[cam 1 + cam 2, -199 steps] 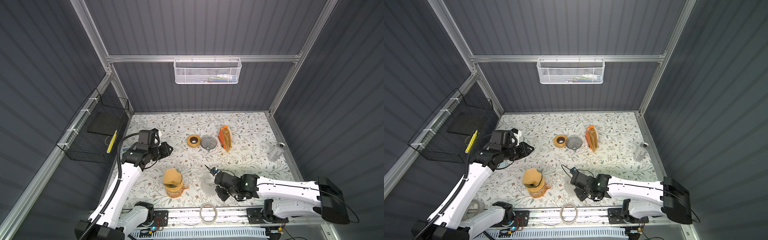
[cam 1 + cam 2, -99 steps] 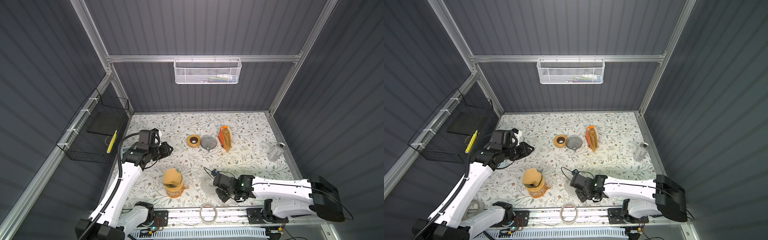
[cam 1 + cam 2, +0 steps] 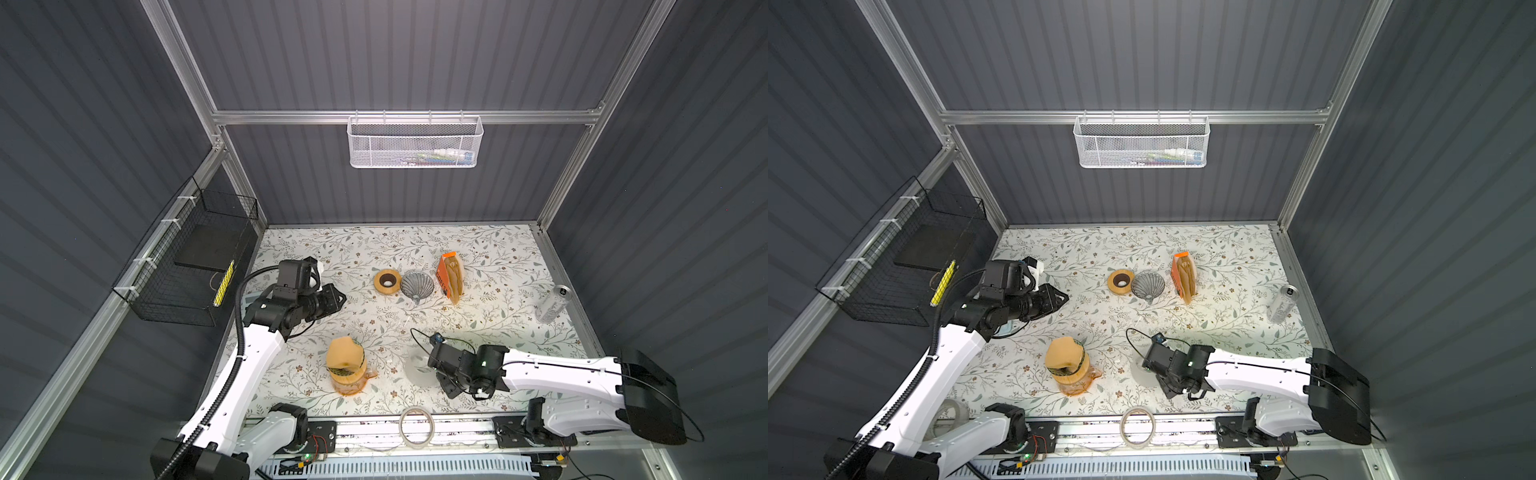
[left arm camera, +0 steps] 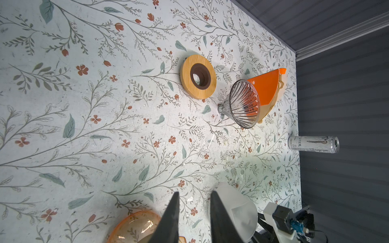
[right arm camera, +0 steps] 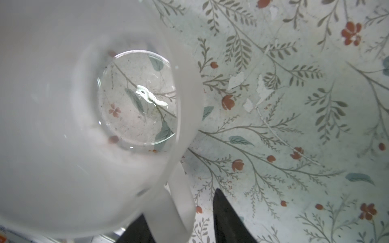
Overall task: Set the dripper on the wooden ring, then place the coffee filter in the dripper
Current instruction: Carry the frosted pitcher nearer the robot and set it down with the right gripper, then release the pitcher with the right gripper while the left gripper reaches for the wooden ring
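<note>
Jaws on the left gripper (image 3: 341,297): narrow slit, empty, aimed rightward at the glass dripper (image 3: 417,286) standing upright. Right gripper (image 5: 180,207) is parted astride the handle of a frosted mug (image 3: 417,370). Coffee filters (image 3: 454,275) stand in an orange holder (image 3: 443,270) just right of the dripper; left arm's better lined up imo.

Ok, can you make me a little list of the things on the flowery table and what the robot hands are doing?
dripper: glass cone, standing upright
coffee filters: brown, in the orange holder beside it
wooden ring: flat, on the dripper's other side
can: upright, far right
left gripper: open, empty
right gripper: open, around the frosted mug's handle
</note>
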### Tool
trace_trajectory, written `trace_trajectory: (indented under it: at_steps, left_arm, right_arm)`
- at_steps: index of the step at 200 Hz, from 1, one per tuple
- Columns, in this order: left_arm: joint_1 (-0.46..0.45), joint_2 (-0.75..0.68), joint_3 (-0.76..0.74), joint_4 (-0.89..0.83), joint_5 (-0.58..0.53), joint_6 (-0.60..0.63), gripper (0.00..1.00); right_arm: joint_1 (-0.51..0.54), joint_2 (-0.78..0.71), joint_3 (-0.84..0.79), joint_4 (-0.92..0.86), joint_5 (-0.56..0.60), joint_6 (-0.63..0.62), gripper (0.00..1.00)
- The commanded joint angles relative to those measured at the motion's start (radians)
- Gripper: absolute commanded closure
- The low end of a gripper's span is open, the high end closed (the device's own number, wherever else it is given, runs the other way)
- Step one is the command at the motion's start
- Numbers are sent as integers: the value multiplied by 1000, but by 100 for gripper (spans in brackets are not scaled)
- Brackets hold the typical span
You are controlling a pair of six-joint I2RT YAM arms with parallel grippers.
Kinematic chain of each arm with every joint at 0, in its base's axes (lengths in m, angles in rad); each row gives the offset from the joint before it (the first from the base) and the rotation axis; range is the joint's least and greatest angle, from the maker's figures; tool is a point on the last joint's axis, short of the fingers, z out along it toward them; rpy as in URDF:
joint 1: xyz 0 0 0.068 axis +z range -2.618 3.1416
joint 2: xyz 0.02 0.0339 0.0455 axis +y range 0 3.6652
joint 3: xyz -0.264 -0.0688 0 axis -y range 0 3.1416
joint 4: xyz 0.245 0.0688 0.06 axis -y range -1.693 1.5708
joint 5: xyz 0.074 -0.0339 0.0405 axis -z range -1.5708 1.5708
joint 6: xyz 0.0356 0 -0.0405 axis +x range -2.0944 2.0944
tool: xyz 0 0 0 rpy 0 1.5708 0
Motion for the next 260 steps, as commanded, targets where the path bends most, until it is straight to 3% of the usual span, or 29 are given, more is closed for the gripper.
trace_trajectory:
  at_steps: [1,115,166,202,235,260]
  left_arm:
    - [8,2,-13,-12,-6,2,73]
    - [8,14,-22,3,-5,5,73]
    - [8,71,18,7,-10,16,66]
    - [7,191,105,10,5,54,61]
    - [6,343,253,-14,-12,117,54]
    - [-2,499,418,-53,3,154,52]
  right_arm:
    - [-20,-6,23,-28,30,9,57]
    - [-62,-3,39,-57,50,-29,55]
    - [-63,-120,115,-157,47,-28,53]
    - [-103,-217,178,-166,63,-45,50]
    - [-264,-199,258,-125,-45,-109,49]
    - [-317,-170,313,-109,-64,-149,50]
